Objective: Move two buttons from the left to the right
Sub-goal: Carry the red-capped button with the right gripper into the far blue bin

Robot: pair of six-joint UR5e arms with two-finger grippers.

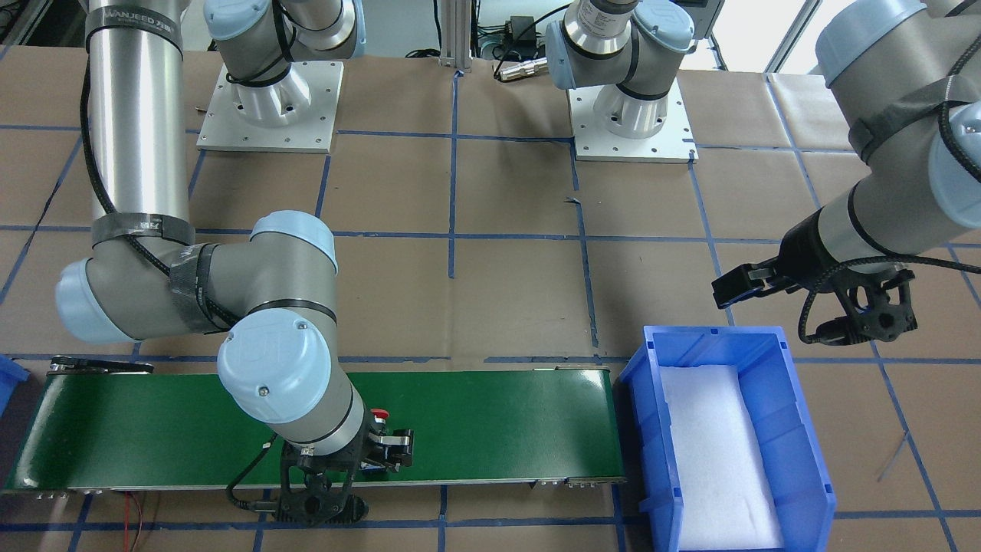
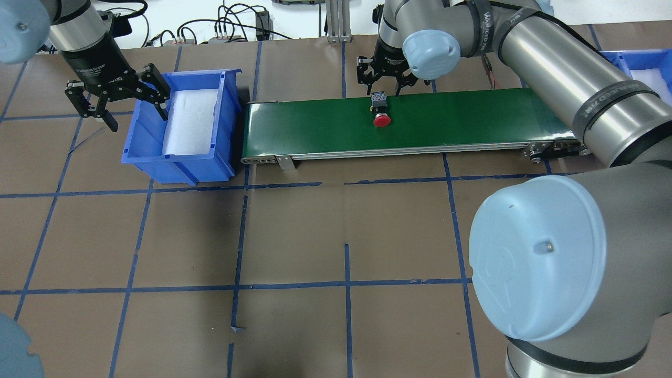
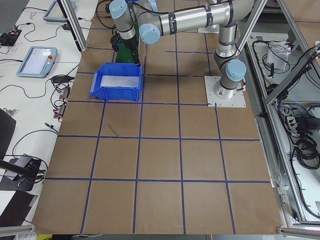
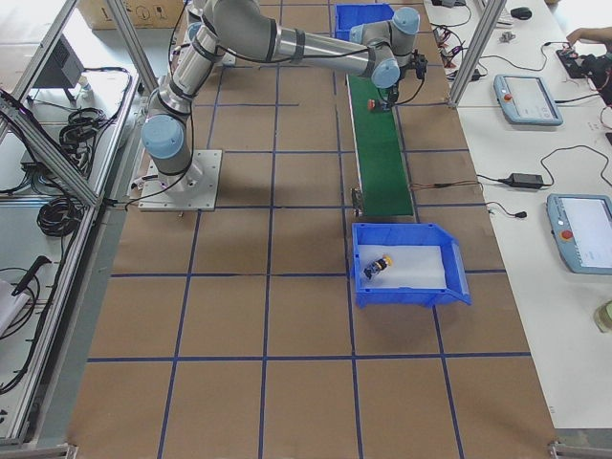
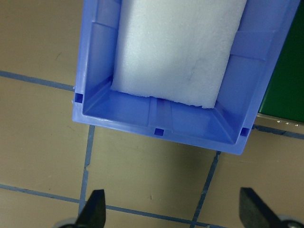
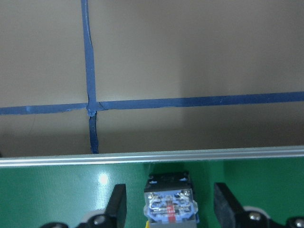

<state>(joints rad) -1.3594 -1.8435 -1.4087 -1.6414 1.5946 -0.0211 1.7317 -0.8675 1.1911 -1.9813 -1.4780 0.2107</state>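
The red-capped button [image 2: 381, 118] lies on its side on the green conveyor belt [image 2: 472, 118], cap toward the robot. My right gripper [image 2: 384, 86] is open and low over the belt. In the right wrist view its fingers [image 6: 118, 205] stand either side of the button's grey contact block [image 6: 171, 205], with gaps. The red cap [image 1: 379, 416] peeks out beside the gripper [image 1: 396, 451]. My left gripper [image 2: 135, 113] is open and empty by the end of the blue bin [image 2: 178, 163] nearest me. A yellow-capped button [image 4: 378, 266] shows in the other bin only in the exterior right view.
The bin holds a white foam pad [image 5: 180, 47] and stands at the belt's left end. A second blue bin [image 2: 640, 68] stands past the belt's right end. Brown paper with blue tape lines covers the table [image 2: 294, 236]. The two arm bases [image 1: 268, 107] are at the back.
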